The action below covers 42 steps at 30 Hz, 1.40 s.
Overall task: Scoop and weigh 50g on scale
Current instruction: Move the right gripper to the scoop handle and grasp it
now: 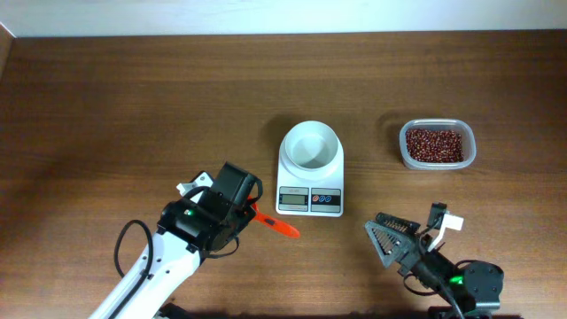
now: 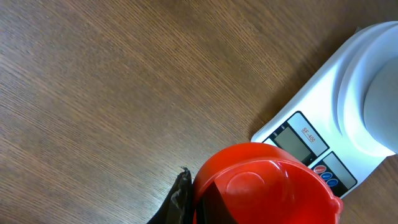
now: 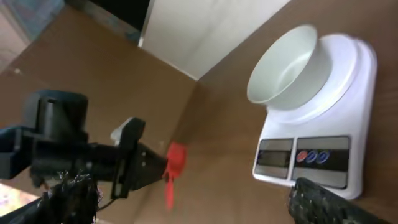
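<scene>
The white scale (image 1: 310,200) stands mid-table with its round white bowl (image 1: 310,144) empty. The beans (image 1: 434,143) lie in a clear tub (image 1: 469,152) to its right. My left gripper (image 1: 254,211) is shut on the orange-red scoop (image 1: 280,226), just left of the scale's display. In the left wrist view the scoop (image 2: 261,183) fills the bottom edge beside one dark finger (image 2: 177,199), and no beans show in it. The scale (image 2: 311,146) lies just beyond. My right gripper (image 1: 390,237) stands open near the front edge, right of the scale, holding nothing.
The right wrist view looks left across the scale (image 3: 317,155) and bowl (image 3: 283,65) to the left arm (image 3: 62,143) holding the scoop (image 3: 174,168). Bare wooden tabletop (image 1: 106,115) spreads to the left and back.
</scene>
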Each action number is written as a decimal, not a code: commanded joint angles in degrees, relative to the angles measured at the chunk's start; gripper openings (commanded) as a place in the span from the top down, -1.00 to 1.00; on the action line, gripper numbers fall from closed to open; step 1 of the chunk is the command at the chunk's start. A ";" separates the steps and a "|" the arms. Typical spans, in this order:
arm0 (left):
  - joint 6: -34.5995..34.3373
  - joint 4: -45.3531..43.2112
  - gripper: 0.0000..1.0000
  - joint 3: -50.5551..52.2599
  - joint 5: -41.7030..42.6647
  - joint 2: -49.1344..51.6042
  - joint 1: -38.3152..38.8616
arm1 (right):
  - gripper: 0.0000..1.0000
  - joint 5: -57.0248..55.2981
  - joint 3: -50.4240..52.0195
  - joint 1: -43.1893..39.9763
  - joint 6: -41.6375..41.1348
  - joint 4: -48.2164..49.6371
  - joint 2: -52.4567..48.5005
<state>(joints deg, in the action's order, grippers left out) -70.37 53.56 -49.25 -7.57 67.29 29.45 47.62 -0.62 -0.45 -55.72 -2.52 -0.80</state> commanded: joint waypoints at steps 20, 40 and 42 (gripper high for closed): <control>-8.96 2.71 1.00 0.09 -0.39 -0.68 0.17 | -0.98 8.20 -16.72 -0.20 14.84 -4.15 -41.31; -15.54 2.73 1.00 0.09 10.03 -0.66 0.20 | -0.61 -14.88 -16.74 37.51 -5.90 33.35 -63.95; -15.54 2.73 1.00 0.09 9.99 -0.66 1.20 | -0.44 -14.91 -16.74 39.34 -5.90 37.51 -66.79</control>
<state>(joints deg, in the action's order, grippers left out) -85.14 56.16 -49.28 1.26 67.11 29.54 33.65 -16.75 37.01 -61.25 32.45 -65.25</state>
